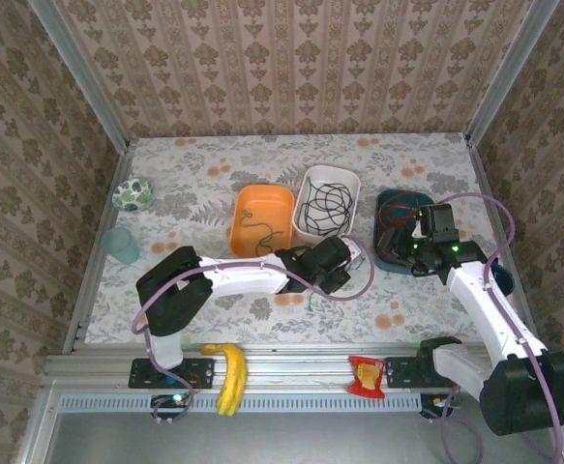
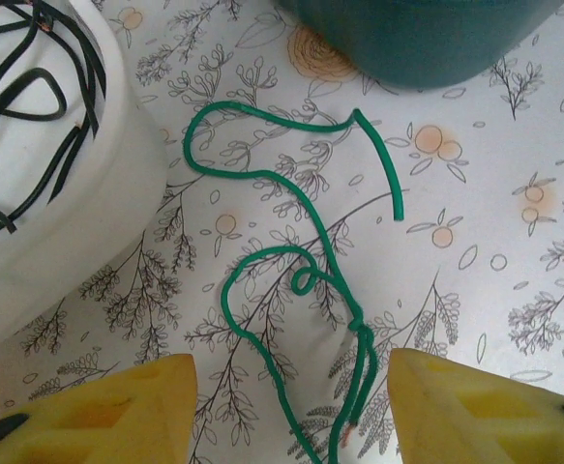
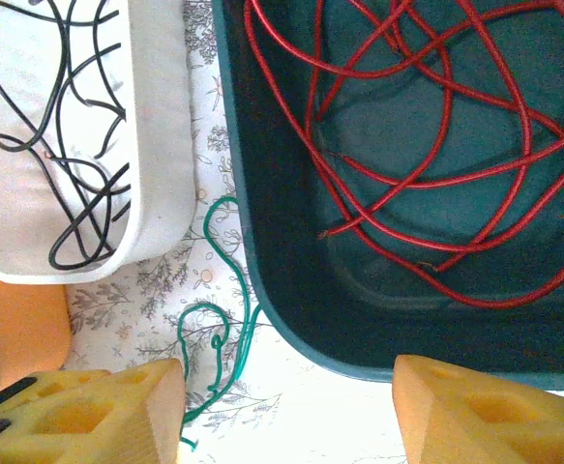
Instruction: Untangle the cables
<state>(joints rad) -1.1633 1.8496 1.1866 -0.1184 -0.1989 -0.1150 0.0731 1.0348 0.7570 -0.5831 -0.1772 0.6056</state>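
Across the floral table (image 1: 214, 174), three containers in a row at mid-frame of the overhead view: teal bin (image 1: 390, 200) at right, white bin (image 1: 326, 170) in the middle, orange bin (image 1: 274, 205) at left. Sorted by colour already, by the look of it: red cables (image 3: 412, 179) coiled loosely inside the teal bin, across the upper right of the right wrist view; black cables (image 1: 325, 208) looped in the white one; in the orange one a single thin dark strand (image 1: 254, 232), colour too faint to call. Out on the cloth, a green cable (image 2: 306, 208), snaking through the centre of the left wrist view, between the white wall at upper left and the teal edge at top. Carries a small curl and a twisted, doubled stretch toward bottom centre. Above that stretch, left gripper (image 2: 289, 372) with jaws well apart, yellow fingers (image 2: 98, 411) at the bottom corners on either side, gripping nothing. Over the near rim of the teal bin, right gripper (image 3: 289, 387), likewise parted and empty, the green strand at lower left of its view. Probably the last step: freeing and stowing the green one. Calls for lowering the left jaws onto the cable just above the twist, closing gently, then lifting slowly to let the curl fall open rather than tighten.
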